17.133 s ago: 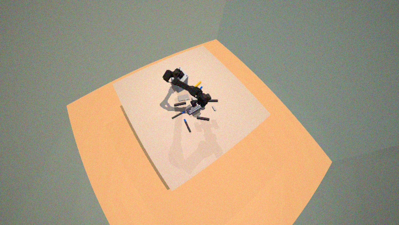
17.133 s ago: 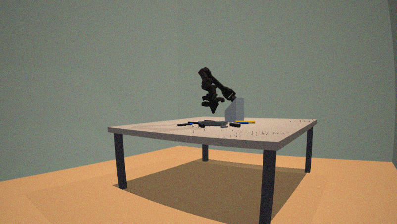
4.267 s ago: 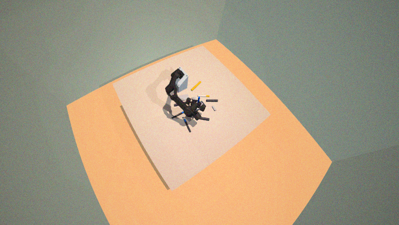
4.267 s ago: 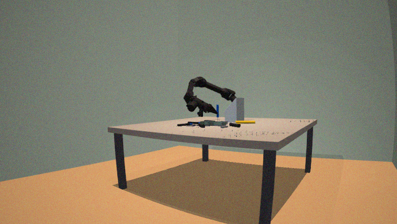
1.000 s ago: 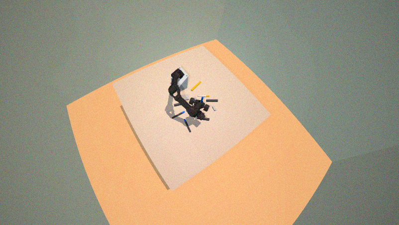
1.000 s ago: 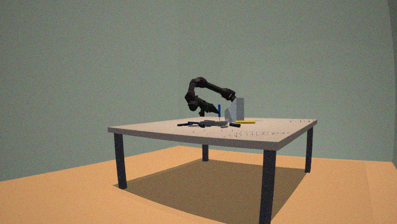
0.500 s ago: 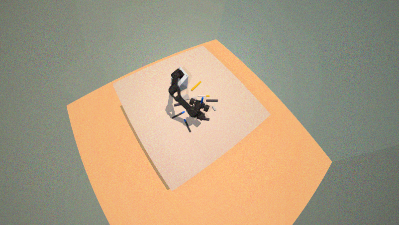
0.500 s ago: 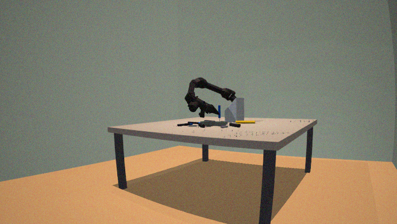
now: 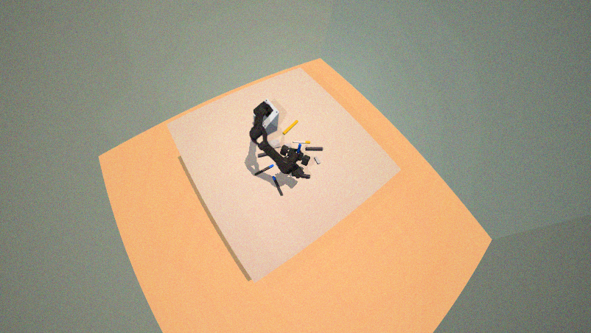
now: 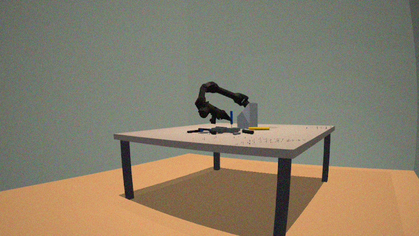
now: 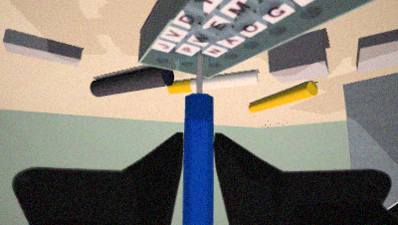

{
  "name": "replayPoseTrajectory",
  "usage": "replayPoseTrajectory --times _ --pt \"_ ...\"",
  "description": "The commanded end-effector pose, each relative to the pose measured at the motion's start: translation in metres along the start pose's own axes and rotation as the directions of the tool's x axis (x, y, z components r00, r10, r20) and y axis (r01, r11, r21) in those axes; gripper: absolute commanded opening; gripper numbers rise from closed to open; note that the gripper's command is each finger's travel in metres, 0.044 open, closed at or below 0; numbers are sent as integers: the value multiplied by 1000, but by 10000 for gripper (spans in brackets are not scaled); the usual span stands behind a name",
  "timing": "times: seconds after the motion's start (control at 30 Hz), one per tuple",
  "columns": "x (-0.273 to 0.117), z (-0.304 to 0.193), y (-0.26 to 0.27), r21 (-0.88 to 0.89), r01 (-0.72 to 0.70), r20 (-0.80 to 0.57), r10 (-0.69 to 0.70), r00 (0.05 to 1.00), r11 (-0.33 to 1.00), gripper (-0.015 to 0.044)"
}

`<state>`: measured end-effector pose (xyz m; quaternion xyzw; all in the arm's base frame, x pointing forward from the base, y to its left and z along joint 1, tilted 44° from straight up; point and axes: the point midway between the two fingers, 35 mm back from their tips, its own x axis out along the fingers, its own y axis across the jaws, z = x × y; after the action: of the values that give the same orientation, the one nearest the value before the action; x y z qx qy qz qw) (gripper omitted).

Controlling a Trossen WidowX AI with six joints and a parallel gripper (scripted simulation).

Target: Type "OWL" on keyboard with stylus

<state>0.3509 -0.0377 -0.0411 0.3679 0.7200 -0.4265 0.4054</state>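
Observation:
My gripper (image 9: 298, 152) (image 10: 230, 119) (image 11: 198, 139) is shut on the blue stylus (image 9: 299, 146) (image 10: 231, 115) (image 11: 199, 112), held upright with its thin grey tip pointing down. The keyboard (image 10: 225, 129) (image 11: 294, 22) lies below the gripper. In the wrist view its white lettered keys include J, V, D, P, E, M, N, A, O and G. The grey tip overlaps the keyboard between the P and E keys, where the W key is partly covered. I cannot tell whether the tip touches a key. In the top view the arm hides most of the keyboard.
A yellow marker (image 9: 290, 127) (image 10: 258, 128) (image 11: 284, 97), a dark cylinder (image 9: 314, 149) (image 10: 247, 131) (image 11: 131, 84) and a white-and-yellow pen (image 9: 301, 142) (image 11: 226, 80) lie near the keyboard. Two blue-ended dark pens (image 9: 278, 186) (image 9: 263, 169) lie on another side. Grey blocks (image 11: 298, 52) (image 11: 42, 46) also lie nearby.

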Motion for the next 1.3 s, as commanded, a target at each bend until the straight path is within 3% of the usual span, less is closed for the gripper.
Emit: replayPoseTrajectory --times 0.0,1.27 --pt "0 1 -1 -4 1 3 -1 1000 1000 81" --pt "8 14 -1 -4 2 4 -2 1000 1000 81"
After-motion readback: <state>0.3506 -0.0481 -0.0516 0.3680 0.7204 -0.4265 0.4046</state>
